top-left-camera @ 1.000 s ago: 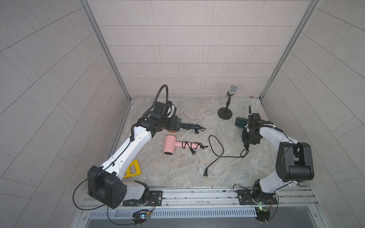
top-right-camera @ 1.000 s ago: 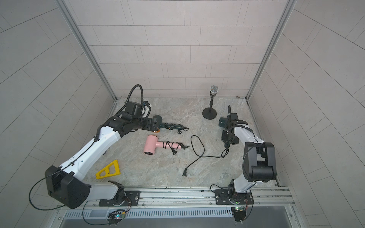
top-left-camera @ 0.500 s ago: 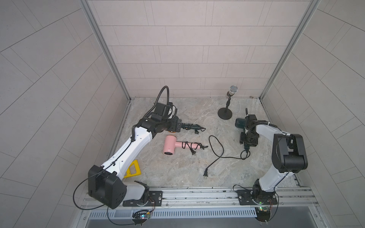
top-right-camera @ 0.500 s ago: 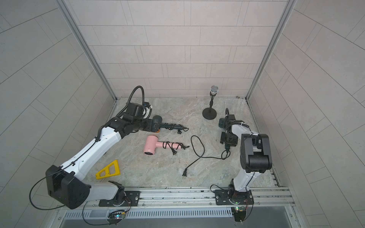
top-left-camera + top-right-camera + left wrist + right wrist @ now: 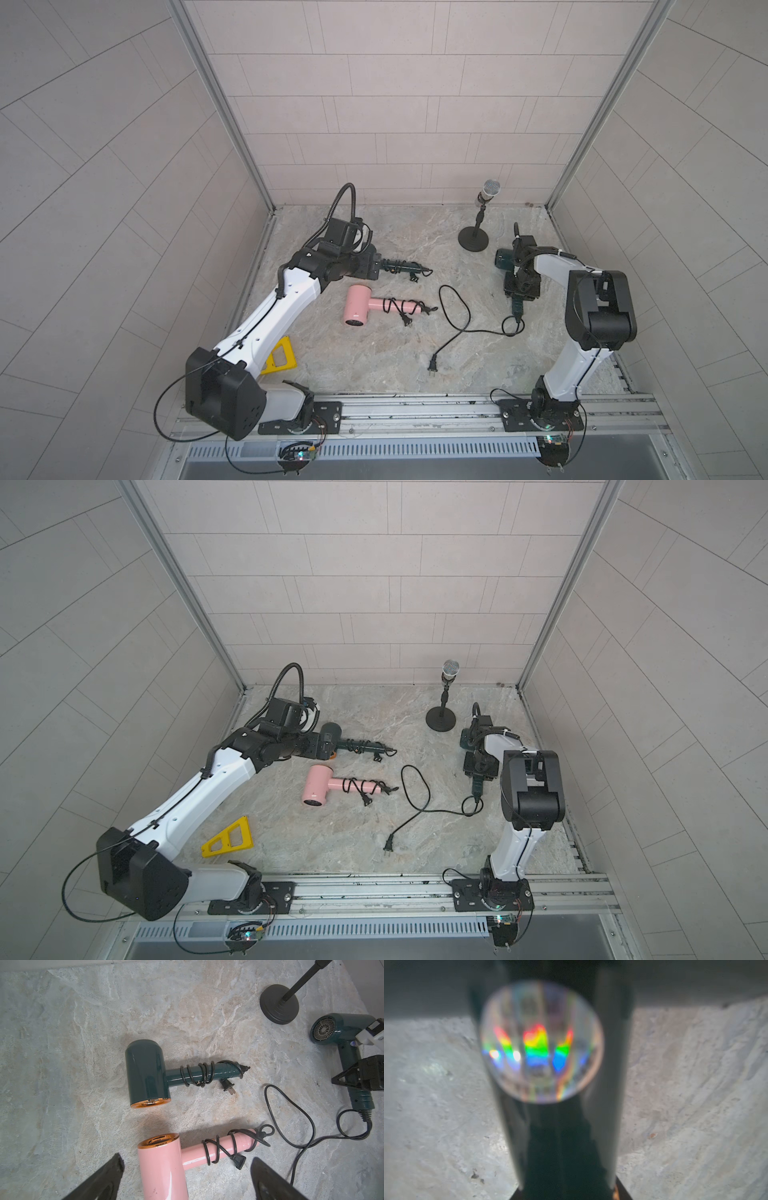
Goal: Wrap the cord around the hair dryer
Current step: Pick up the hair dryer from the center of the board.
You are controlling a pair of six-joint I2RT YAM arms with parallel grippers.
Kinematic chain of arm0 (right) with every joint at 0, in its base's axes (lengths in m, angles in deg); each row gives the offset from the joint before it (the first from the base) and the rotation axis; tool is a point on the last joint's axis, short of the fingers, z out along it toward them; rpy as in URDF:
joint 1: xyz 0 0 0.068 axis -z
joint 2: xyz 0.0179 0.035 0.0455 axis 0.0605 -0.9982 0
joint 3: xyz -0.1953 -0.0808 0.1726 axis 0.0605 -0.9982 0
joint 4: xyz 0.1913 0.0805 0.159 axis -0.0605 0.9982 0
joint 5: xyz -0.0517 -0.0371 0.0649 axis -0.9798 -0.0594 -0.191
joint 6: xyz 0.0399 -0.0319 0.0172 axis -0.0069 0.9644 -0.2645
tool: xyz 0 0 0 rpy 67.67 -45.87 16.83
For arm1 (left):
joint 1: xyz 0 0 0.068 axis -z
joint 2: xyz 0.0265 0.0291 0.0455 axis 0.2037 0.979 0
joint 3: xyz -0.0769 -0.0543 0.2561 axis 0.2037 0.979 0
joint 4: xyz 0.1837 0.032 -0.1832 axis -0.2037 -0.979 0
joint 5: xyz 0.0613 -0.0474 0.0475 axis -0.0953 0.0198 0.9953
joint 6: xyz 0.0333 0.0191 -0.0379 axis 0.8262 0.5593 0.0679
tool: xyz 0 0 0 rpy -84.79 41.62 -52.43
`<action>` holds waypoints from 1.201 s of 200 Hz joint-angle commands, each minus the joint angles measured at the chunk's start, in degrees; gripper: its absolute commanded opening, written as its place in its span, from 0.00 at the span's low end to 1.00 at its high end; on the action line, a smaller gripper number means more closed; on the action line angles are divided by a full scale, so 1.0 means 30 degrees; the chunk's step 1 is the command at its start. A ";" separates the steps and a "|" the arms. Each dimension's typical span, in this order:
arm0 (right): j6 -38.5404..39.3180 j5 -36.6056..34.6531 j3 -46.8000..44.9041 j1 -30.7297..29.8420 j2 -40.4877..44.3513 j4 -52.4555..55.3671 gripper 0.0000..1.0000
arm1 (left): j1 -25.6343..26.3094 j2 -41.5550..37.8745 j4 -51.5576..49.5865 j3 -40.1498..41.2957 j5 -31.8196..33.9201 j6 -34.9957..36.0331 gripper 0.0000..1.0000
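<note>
A dark green hair dryer (image 5: 503, 258) (image 5: 467, 739) lies at the right of the stone floor, handle toward the front. My right gripper (image 5: 521, 286) (image 5: 480, 766) is shut on that handle (image 5: 351, 1059). In the right wrist view the blurred handle (image 5: 562, 1147) fills the space between the jaws. Its black cord (image 5: 482, 331) trails loose from the handle's end, loops to the left and ends in a plug (image 5: 433, 368) (image 5: 388, 845). My left gripper (image 5: 370, 266) (image 5: 187, 1157) hangs open above two other dryers, holding nothing.
A second dark green dryer (image 5: 147, 1074) and a pink dryer (image 5: 357, 309) (image 5: 162, 1167) lie left of centre, each with its cord wound round the handle. A microphone stand (image 5: 473, 241) rises just behind the right gripper. A yellow triangle (image 5: 282, 353) lies front left.
The right gripper opened briefly and is shut on the handle again. The right arm's elbow swung inward. The left arm has not moved.
</note>
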 commanded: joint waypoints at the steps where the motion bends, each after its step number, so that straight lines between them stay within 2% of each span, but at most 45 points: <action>1: -0.0261 -0.0285 -0.0616 -0.0017 0.0413 0.0277 0.30 | 0.0077 -0.0541 -0.0614 0.0065 0.0487 0.0694 1.00; 28: 0.0031 -0.0156 -0.0872 -0.0119 0.1492 0.0815 0.12 | 0.0144 -0.0757 -0.0859 0.0033 0.0449 0.1073 1.00; 47: 0.1335 -0.0002 -0.0579 -0.0692 0.2526 0.1650 0.07 | 0.0374 -0.0851 -0.1025 -0.0187 0.0028 0.1605 1.00; 72: 0.3460 0.1618 0.0775 -0.2625 0.3730 0.3762 0.07 | 0.1305 -0.0687 -0.1830 -0.0932 -0.1131 0.2943 1.00; 87: 0.5031 0.2022 0.2080 -0.4572 0.3806 0.5877 0.07 | 0.2004 -0.0608 -0.2589 -0.1382 -0.1504 0.3888 1.00; 110: 0.6213 0.3776 0.3631 -0.6349 0.3780 0.7854 0.07 | 0.2748 -0.0734 -0.3411 -0.1612 -0.2373 0.4733 1.00; 137: 0.7095 0.2976 0.6034 -0.8782 0.3050 0.9844 0.07 | 0.3308 -0.0597 -0.3537 -0.1621 -0.2423 0.4593 1.00; 171: 0.7339 0.2151 0.8203 -1.1115 0.2350 1.0424 0.07 | 0.3413 -0.0332 -0.1989 -0.1043 -0.2933 0.3405 1.00; 240: 0.7577 0.0976 0.9827 -1.3250 0.1354 1.1218 0.06 | 0.3383 0.0517 0.0130 -0.0824 -0.4104 0.2446 1.00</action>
